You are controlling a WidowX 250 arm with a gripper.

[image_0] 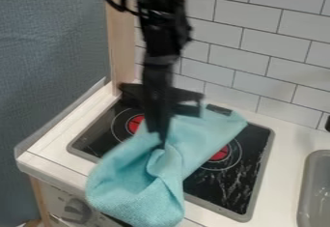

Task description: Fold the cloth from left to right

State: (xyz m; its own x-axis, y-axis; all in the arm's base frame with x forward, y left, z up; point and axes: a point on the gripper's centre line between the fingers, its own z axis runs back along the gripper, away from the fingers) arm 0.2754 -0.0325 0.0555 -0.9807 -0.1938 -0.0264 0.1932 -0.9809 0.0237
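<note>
Gripper (161, 141) tip-down at the creased blue cloth (129, 180), which spreads beneath and in front of the jaws, over the stovetop (226, 187). Open or pinching? Can't tell! Grasping step, it seems; next, a secure hold, then the rightward fold.

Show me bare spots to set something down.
The counter is bare between cooktop and sink, and in a strip along the cooktop's left edge in view. Crowded: the cooktop's middle and front left, under the cloth and gripper.
</note>
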